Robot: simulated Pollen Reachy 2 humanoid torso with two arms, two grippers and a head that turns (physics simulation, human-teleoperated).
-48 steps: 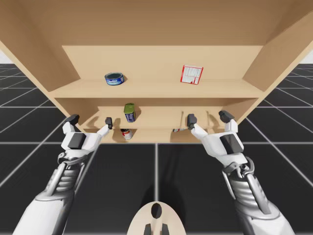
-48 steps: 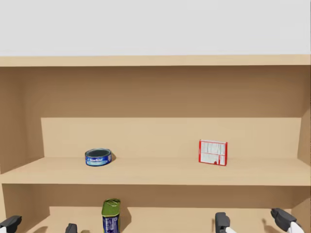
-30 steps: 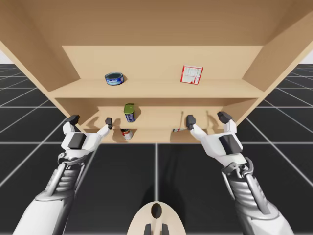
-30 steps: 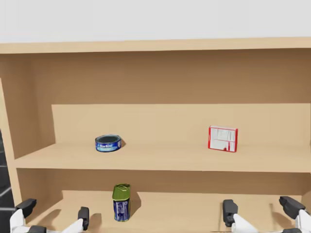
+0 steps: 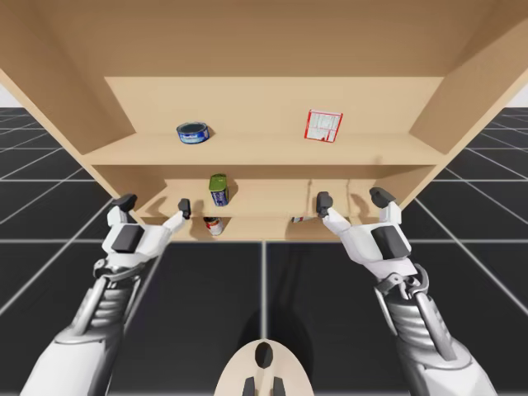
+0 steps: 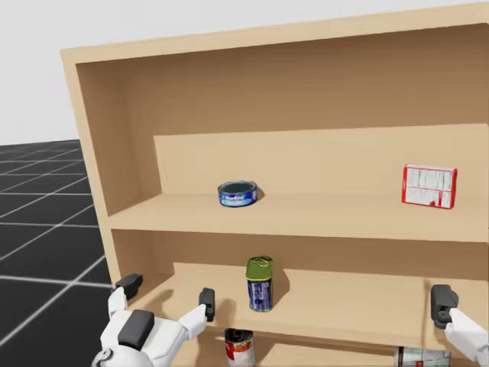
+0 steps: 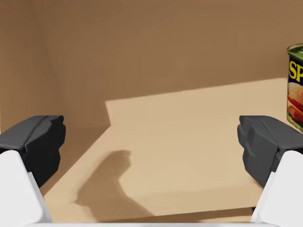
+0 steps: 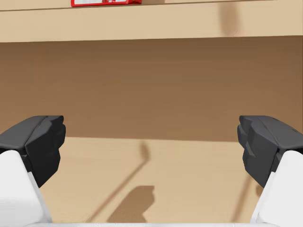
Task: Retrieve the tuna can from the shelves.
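The tuna can [image 5: 192,132] [image 6: 238,193], flat, round and blue, sits on the upper shelf [image 5: 272,153] toward its left. My left gripper [image 5: 155,204] [image 6: 168,293] [image 7: 151,144] is open at the front of the middle shelf, below the can and left of it, with bare shelf board between its fingers. My right gripper [image 5: 351,199] [image 8: 151,144] is open too, at the middle shelf's right part, holding nothing. One of its fingers [image 6: 441,300] shows in the head view.
A tall can with a green top [image 5: 219,190] [image 6: 260,284] [image 7: 296,85] stands on the middle shelf just right of my left gripper. A red and white box [image 5: 323,126] [image 6: 429,186] stands on the upper shelf's right. A red and white can [image 5: 214,225] [image 6: 239,349] is on the lowest shelf.
My head has turned to the left and slightly down, so the shelf's left wall now shows. Both arms have stayed almost where they were, grippers still open.
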